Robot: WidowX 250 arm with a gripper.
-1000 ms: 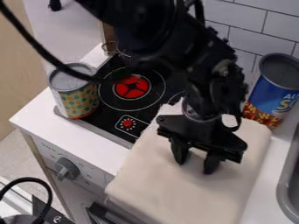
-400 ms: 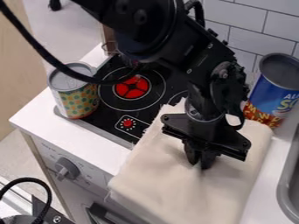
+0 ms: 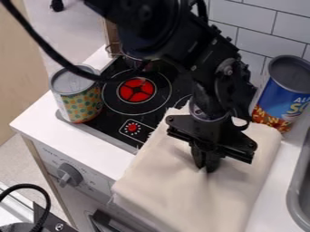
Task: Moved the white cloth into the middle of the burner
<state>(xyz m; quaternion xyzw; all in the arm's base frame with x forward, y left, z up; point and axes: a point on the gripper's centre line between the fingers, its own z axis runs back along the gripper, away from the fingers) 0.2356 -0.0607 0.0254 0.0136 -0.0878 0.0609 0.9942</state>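
My gripper (image 3: 206, 168) is over the middle of the white cloth (image 3: 176, 181), its fingers closed together on a pinched fold of the fabric. The cloth lies spread over the right part of the stovetop, and its near end hangs over the stove's front edge. The burner (image 3: 136, 90), with a red centre inside white rings, is on the black stovetop, up and left of the gripper.
A patterned can (image 3: 80, 99) stands at the stovetop's left edge. A blue can (image 3: 282, 97) stands by the tiled wall at right. The sink rim (image 3: 295, 195) is at the right edge, and a black cable (image 3: 45, 49) hangs across the upper left.
The gripper's fingers were apart and came together on the cloth, drawing up creases. Since then the gripper has shifted very slightly left and up.
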